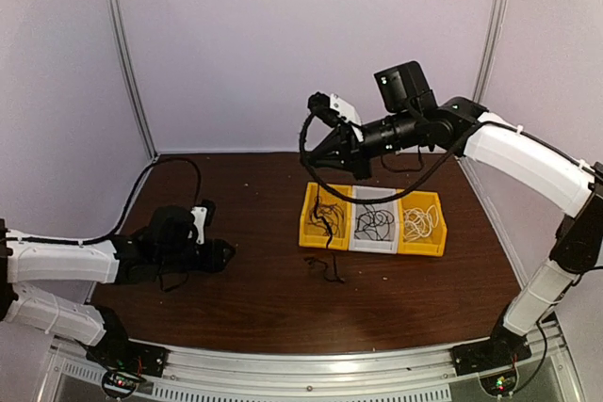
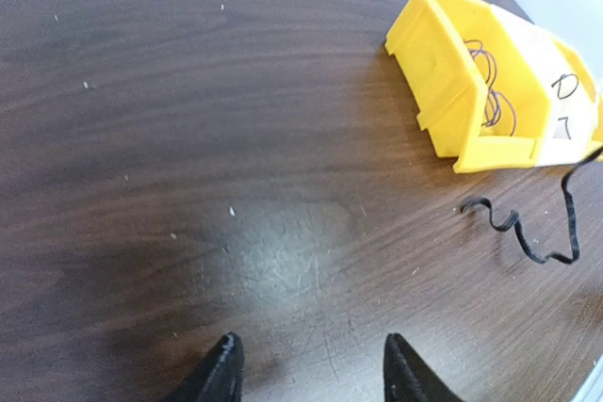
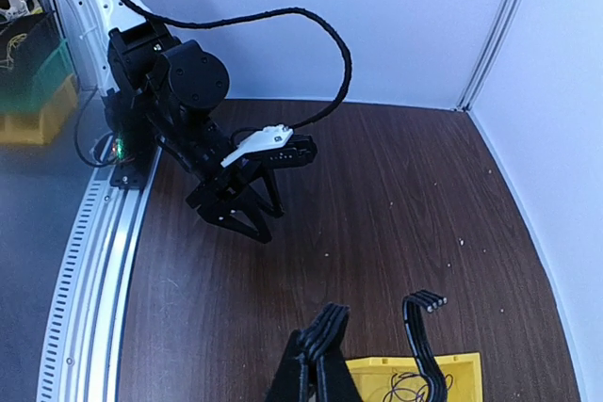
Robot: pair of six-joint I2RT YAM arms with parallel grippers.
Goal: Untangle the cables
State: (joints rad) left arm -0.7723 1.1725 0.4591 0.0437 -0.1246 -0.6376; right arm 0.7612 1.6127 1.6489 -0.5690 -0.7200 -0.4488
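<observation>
Black fingers (image 2: 222,372) of the left gripper (image 2: 309,350) stand partly apart with only bare tabletop between them; they hold nothing. This gripper hangs low over the left side of the dark wood-grain table (image 2: 188,138), well apart from the bins.

The right gripper (image 3: 325,327) has its jaws pressed together. A black cable (image 3: 421,336) hangs down from it, past the left yellow bin (image 3: 372,369). The gripper is raised above that bin, toward the back of the table.

Three bins sit touching in a row, right of the table's centre. The left yellow bin has thin black cable coiled inside. The white middle bin (image 1: 375,247) holds a black tangle (image 1: 374,221), and the right yellow bin (image 1: 422,249) holds a white cable (image 1: 419,223).

The kinked lower end of the cable (image 2: 523,233) hanging from the right gripper dangles just in front of the left yellow bin, outside it. From there the cable rises toward the right edge of the left wrist view.
</observation>
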